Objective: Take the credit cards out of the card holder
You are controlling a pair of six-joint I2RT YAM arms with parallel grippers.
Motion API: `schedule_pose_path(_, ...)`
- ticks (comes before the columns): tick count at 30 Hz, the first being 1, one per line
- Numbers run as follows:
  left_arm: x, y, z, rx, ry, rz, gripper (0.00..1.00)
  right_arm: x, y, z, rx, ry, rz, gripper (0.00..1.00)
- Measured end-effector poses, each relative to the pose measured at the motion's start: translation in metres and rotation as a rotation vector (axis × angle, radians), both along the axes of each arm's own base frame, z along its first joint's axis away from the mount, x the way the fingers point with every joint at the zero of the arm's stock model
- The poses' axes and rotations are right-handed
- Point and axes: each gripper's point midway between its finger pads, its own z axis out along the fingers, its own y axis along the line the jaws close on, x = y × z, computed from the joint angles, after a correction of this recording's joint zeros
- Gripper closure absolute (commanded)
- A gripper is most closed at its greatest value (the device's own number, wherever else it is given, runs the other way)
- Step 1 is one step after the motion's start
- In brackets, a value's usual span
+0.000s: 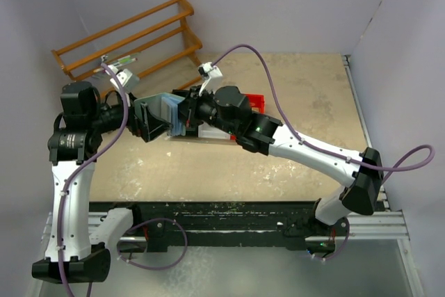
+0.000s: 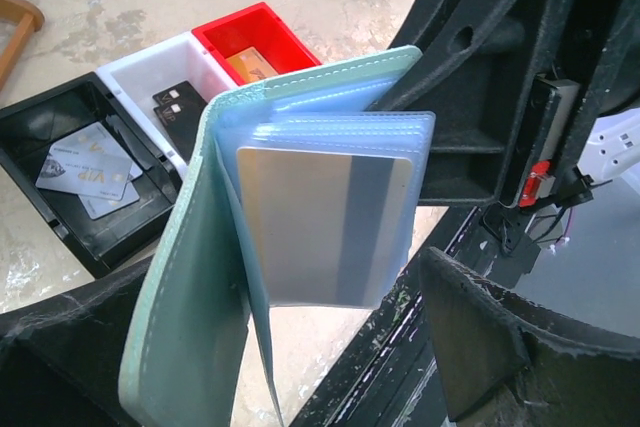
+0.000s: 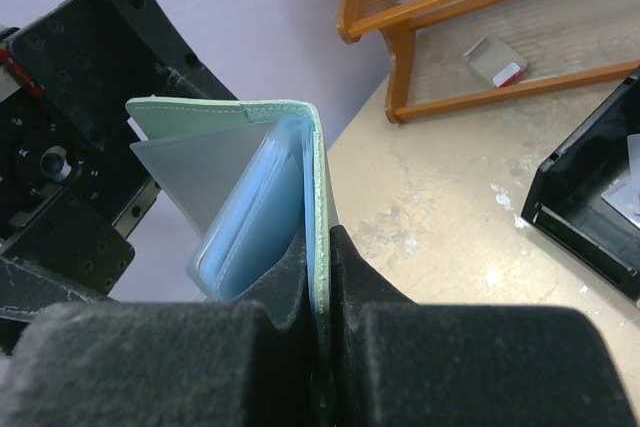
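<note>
**Overhead and up close: card holder pinched by the right gripper**

Only the right wrist view shows the grip itself: the right gripper [image 3: 322,257] has its 2 matte black fingers closed on 1 stitched, pale green cover of the card holder [image 3: 230,112]. The holder is lifted off the table [image 3: 440,177] and fanned open like a book. The top view places it between the 2 arms, left of the red bin [image 1: 256,102] and in front of the slatted wooden rack [image 1: 128,36].

The left gripper [image 1: 161,119] stands wide, with 1 finger on either side of the holder; whether they touch it I cannot tell.

The left wrist view alone looks inside. Glossy, bluish clear sleeves [image 2: 330,132] hang from the spine, and the front one holds a silvery card [image 2: 320,227] with a darker band. Behind sit 3 square plastic bins in a row. The black bin [image 2: 30,112] holds 2 grey cards [image 2: 85,167], the upper one reading "VIP". The white bin [image 2: 150,62] holds 2 black cards [image 2: 180,112], and the red bin holds an orange card [image 2: 250,65].
</note>
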Motion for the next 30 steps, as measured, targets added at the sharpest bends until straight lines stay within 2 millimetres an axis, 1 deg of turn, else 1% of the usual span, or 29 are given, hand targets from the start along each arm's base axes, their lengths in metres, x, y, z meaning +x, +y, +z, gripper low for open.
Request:
schedule_pose_path(13,0.010,0.010,-0.007,0.047,0.004,0.079,0.05,0.001,0.000,0.000,0.000,-0.001,-0.008,1.00)
schedule_pose_path(19,0.011,0.015,-0.001,0.071,-0.020,0.115,0.07,0.002,-0.003,0.003,0.007,-0.007,-0.022,1.00)
schedule_pose_path(23,0.006,0.016,0.005,0.074,-0.043,0.123,0.08,0.000,-0.009,0.008,0.017,-0.013,-0.027,1.00)
schedule_pose_path(25,0.004,0.016,0.009,0.075,-0.053,0.124,0.10,-0.002,-0.012,0.011,0.023,-0.016,-0.025,1.00)
schedule_pose_path(27,0.002,0.016,0.012,0.079,-0.069,0.123,0.14,-0.003,-0.014,0.012,0.029,-0.019,-0.023,1.00)
schedule_pose_path(30,-0.001,0.017,0.013,0.082,-0.071,0.124,0.19,-0.005,-0.015,0.011,0.033,-0.015,-0.019,1.00)
